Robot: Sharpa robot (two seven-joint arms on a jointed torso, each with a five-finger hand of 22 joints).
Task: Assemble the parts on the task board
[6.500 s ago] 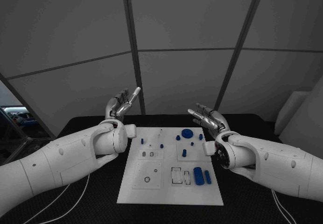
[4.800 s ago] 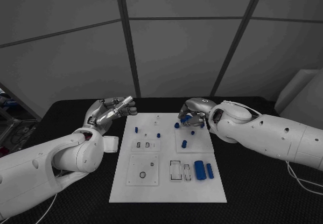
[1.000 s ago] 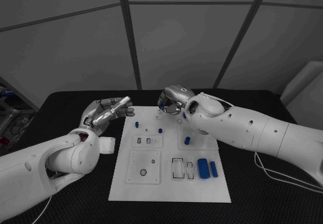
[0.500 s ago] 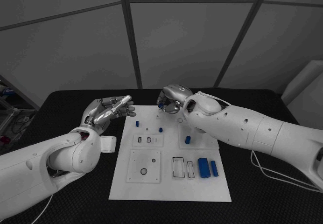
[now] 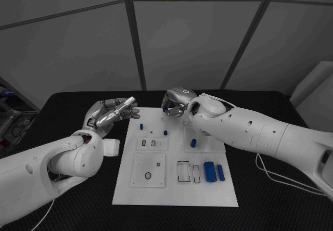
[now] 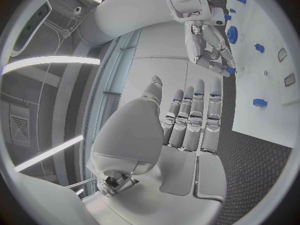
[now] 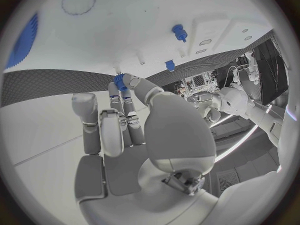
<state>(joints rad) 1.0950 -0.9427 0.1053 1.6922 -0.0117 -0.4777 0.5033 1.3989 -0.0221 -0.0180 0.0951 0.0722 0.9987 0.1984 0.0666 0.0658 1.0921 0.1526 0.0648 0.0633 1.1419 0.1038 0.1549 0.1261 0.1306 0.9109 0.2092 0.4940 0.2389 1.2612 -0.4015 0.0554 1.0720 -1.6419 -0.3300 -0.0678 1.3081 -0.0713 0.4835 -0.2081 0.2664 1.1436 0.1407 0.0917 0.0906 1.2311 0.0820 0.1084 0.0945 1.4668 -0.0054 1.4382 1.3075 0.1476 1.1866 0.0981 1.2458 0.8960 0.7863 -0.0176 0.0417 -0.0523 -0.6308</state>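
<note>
I see the left hand (image 5: 111, 114) raised just off the task board's (image 5: 173, 192) left far corner, fingers straight and side by side, nothing in it. On the board: two small blue pegs (image 5: 141, 127) standing near the far end, a short blue cylinder (image 5: 193, 143) mid-right, two longer blue pieces (image 5: 210, 172) lying near the right edge. Right hand (image 5: 175, 107) is at the far edge, fingertips pinching a small blue part (image 7: 119, 81).
</note>
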